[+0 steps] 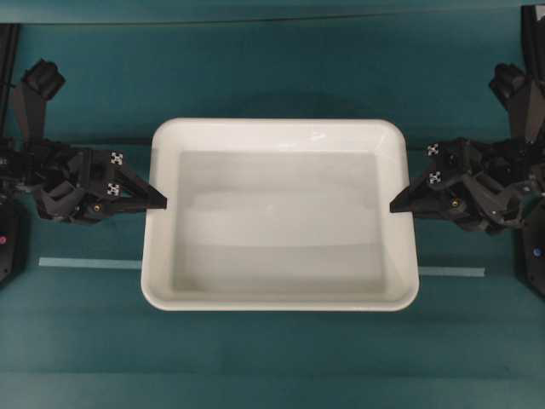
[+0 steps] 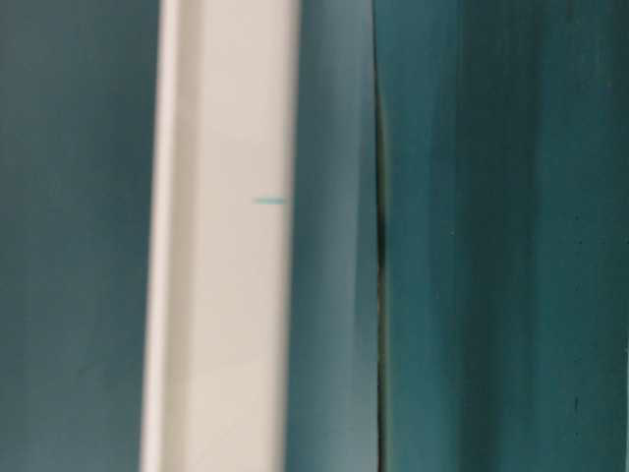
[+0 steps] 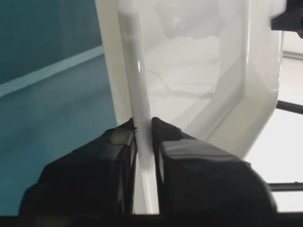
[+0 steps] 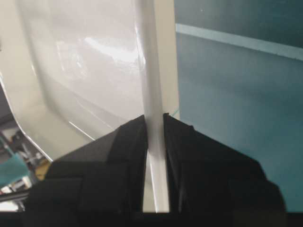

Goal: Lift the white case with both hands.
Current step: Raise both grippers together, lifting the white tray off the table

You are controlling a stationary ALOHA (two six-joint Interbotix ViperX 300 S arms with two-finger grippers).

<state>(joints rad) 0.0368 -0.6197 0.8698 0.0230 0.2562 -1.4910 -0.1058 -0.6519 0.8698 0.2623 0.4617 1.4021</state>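
— What does the white case [image 1: 281, 213] look like?

— A big, shallow, rectangular plastic tray, glossy white, with rounded corners, a rolled rim all round and a flat, bare bottom. Light glints off the inner walls in both wrist views.

— And where is it?

— In the middle of the overhead view, over the teal table [image 1: 272, 68], between the two arms. It covers the middle part of a thin pale tape strip [image 1: 89, 263], whose ends stick out on either side. In the table-level view the tray [image 2: 226, 295] is only a blurred white band running top to bottom, so I cannot tell from there whether it touches the table.

— What about the left gripper [image 1: 160, 203]?

— Its pointed tip meets the tray's left rim about halfway along. In the left wrist view its jaws are nearly closed, one finger [image 3: 120, 151] on each side of the thin rim, pinching it.

— The right gripper [image 1: 396, 205]?

— The mirror image: its tip is on the right rim, again about halfway along. In the right wrist view its jaws are squeezed narrow on the rim, with a finger [image 4: 135, 142] on each face of it.
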